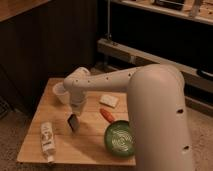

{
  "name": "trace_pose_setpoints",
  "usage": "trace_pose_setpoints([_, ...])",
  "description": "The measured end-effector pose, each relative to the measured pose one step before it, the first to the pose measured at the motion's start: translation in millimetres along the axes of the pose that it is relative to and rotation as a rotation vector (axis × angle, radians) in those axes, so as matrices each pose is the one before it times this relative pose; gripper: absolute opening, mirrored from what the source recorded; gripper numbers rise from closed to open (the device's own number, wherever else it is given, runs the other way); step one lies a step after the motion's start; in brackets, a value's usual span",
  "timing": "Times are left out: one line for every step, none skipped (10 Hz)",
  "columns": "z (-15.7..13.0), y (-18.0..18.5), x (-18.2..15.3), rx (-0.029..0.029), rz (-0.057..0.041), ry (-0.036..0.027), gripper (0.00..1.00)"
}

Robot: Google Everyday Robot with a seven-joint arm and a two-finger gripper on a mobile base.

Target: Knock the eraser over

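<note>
The eraser [73, 122] is a small dark block with a lighter grey face. It stands tilted on the wooden table [90, 147], left of centre. My gripper [75, 113] hangs at the end of the white arm, straight above the eraser and right at its top. I cannot tell whether it touches or holds the eraser.
A white labelled bottle [47, 140] lies at the front left. A green bowl [120, 138] sits at the front right, with an orange object [106, 115] just behind it. A pale flat block [109, 100] and a white cup [60, 93] lie further back. Dark shelving stands behind the table.
</note>
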Motion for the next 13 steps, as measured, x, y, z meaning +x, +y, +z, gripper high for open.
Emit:
trace_pose_setpoints([-0.78, -0.43, -0.02, 0.00184, -0.00005, -0.00167, 0.0])
trace_pose_setpoints([-0.06, -0.13, 0.25, 0.00072, -0.00028, 0.00038, 0.0])
trace_pose_setpoints([-0.45, -0.42, 0.45, 0.00232, 0.00022, 0.00001, 0.0])
trace_pose_setpoints([-0.51, -0.51, 0.48, 0.00202, 0.00076, -0.00021, 0.0])
trace_pose_setpoints([0.1, 0.0, 0.63, 0.00085, 0.00054, 0.00073, 0.0])
trace_pose_setpoints([-0.36, -0.15, 0.18, 0.00128, -0.00024, -0.0004, 0.0])
trace_pose_setpoints([-0.54, -0.47, 0.44, 0.00166, 0.00043, -0.00008, 0.0])
trace_pose_setpoints([-0.03, 0.07, 0.15, 0.00083, -0.0001, -0.00011, 0.0])
trace_pose_setpoints([-0.57, -0.5, 0.39, 0.0031, 0.00095, -0.00103, 0.0])
trace_pose_setpoints([-0.26, -0.39, 0.49, 0.00209, 0.00024, -0.00001, 0.0])
trace_pose_setpoints([-0.06, -0.23, 0.37, 0.0008, 0.00051, 0.00012, 0.0])
trace_pose_setpoints([0.0, -0.22, 0.6, 0.00133, -0.00027, 0.00138, 0.0])
trace_pose_setpoints([0.04, 0.31, 0.88, 0.00192, -0.0006, 0.00237, 0.0])
